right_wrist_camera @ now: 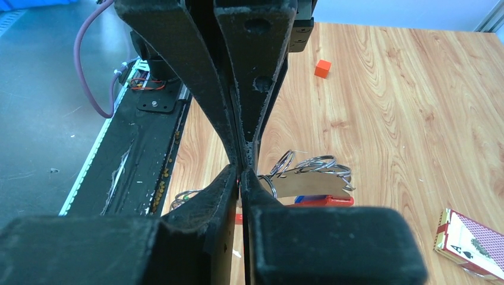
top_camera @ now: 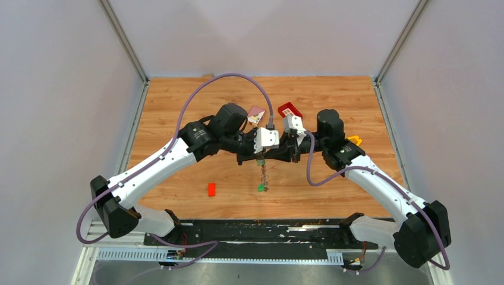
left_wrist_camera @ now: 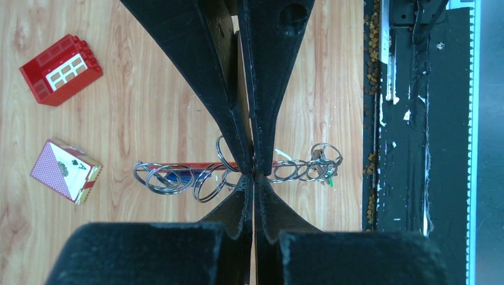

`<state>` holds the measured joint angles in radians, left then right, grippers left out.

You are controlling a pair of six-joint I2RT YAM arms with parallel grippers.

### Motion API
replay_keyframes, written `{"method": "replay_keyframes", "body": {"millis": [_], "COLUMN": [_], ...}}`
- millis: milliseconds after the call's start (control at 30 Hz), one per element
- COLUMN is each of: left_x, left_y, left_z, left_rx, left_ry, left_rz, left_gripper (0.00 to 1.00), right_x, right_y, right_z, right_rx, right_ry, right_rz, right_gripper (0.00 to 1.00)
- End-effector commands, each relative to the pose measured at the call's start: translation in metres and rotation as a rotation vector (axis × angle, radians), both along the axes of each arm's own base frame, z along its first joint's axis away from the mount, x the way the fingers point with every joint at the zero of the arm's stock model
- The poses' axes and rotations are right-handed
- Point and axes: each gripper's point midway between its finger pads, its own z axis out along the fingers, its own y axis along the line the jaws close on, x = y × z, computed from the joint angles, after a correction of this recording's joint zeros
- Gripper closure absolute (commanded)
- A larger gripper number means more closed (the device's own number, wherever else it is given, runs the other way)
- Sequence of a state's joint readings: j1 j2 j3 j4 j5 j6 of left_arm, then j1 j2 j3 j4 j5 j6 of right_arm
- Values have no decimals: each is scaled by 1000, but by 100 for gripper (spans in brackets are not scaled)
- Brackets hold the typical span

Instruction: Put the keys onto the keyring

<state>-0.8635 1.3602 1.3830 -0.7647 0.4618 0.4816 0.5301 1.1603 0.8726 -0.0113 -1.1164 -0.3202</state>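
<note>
The keyring [left_wrist_camera: 196,176], a chain of silver wire rings with a red strip behind it, hangs between both grippers above the table. My left gripper [left_wrist_camera: 254,173] is shut on the chain near its middle. A blue key head [left_wrist_camera: 173,176] sits among the rings on one side, and a green key [left_wrist_camera: 328,181] at the other end. In the right wrist view my right gripper [right_wrist_camera: 242,170] has its jaws pressed together on the keyring's red piece [right_wrist_camera: 325,200], with the rings [right_wrist_camera: 315,165] just beyond. From above, the chain [top_camera: 262,175] dangles below the two grippers, with the green key [top_camera: 260,187] lowest.
A red house brick [top_camera: 289,110] and a card box [top_camera: 256,114] lie behind the grippers. A small red block [top_camera: 211,189] lies front left of the chain, and a yellow piece [top_camera: 355,140] by the right arm. The black base rail [top_camera: 249,228] runs along the near edge.
</note>
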Motion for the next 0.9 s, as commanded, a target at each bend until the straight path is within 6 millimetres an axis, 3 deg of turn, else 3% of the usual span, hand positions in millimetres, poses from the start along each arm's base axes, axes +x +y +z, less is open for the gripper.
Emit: {"method": "replay_keyframes", "body": {"millis": [0, 300, 433, 533, 733, 767, 867], "left_x": [4, 2, 2, 1, -4, -5, -7], "left_y": [-8, -5, -5, -5, -6, -5, -1], "left_z": [23, 27, 26, 25, 32, 34, 42], "left_rx": [-60, -71, -70, -69, -110, -126, -194], "left_ry": [-54, -73, -72, -70, -79, -86, -108], "left_rz": [-21, -22, -23, -25, -53, -61, -83], "left_gripper": [100, 100, 100, 100, 100, 99, 85], "right_x": [0, 2, 3, 3, 4, 3, 1], "right_y": [3, 3, 4, 4, 1, 0, -4], "right_z": [16, 10, 10, 11, 23, 27, 43], "right_rx": [20, 0, -2, 2, 24, 34, 80], "right_ry": [-54, -47, -46, -49, -60, -56, -56], "right_rz": [18, 9, 9, 5, -16, -15, -7], "right_gripper": [91, 84, 89, 99, 100, 100, 100]}}
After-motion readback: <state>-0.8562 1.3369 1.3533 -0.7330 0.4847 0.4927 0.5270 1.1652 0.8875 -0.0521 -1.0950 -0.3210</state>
